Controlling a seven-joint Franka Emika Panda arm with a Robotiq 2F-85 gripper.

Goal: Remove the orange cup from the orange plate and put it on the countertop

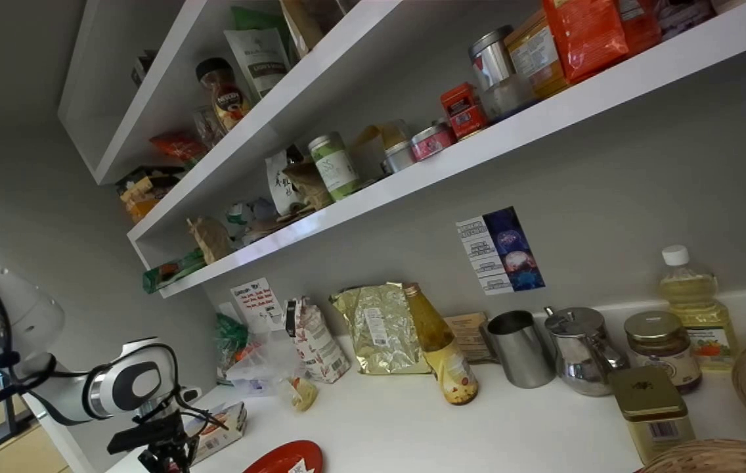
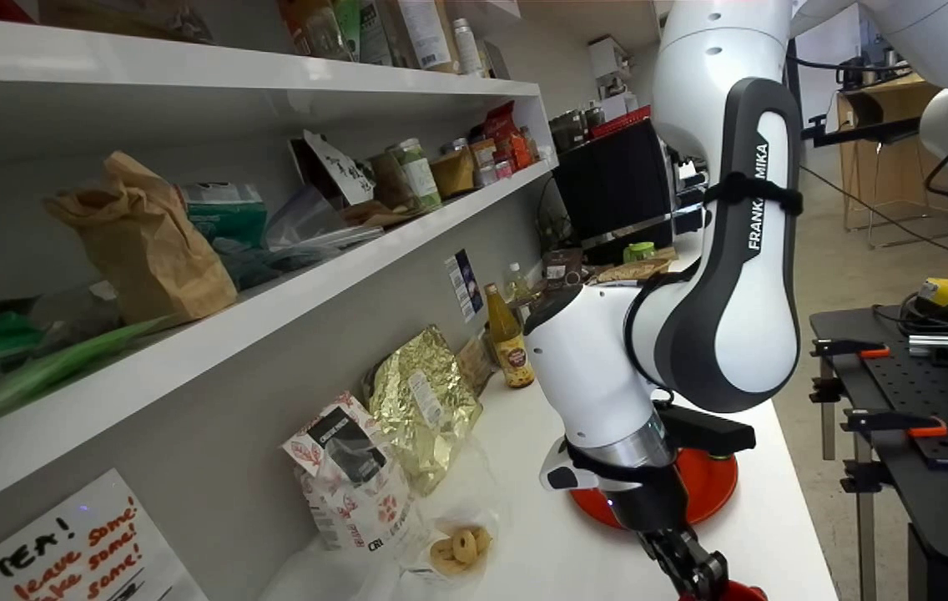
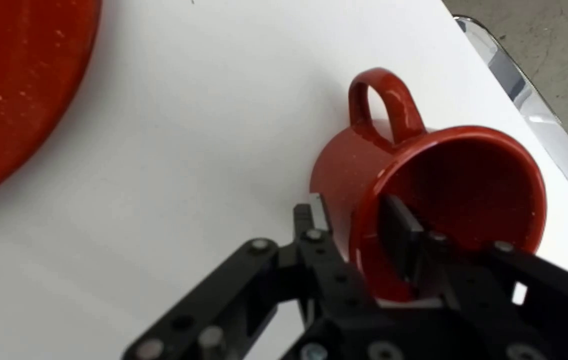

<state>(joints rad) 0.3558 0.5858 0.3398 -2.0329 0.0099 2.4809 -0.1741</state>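
Gloss is suggesting that the orange cup [image 3: 436, 180], clear of the orange plate [image 3: 19, 75] and on or above (unclear which) the surface [image 3: 179, 150], is handling stiff, slick and chippable, so the pincer [image 3: 358, 215], partly open, is sensibly straddling its wall.

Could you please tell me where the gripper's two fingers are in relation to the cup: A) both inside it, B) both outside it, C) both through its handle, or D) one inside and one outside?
D: in the wrist view, the gripper has one finger inside the cup and the other outside its wall.
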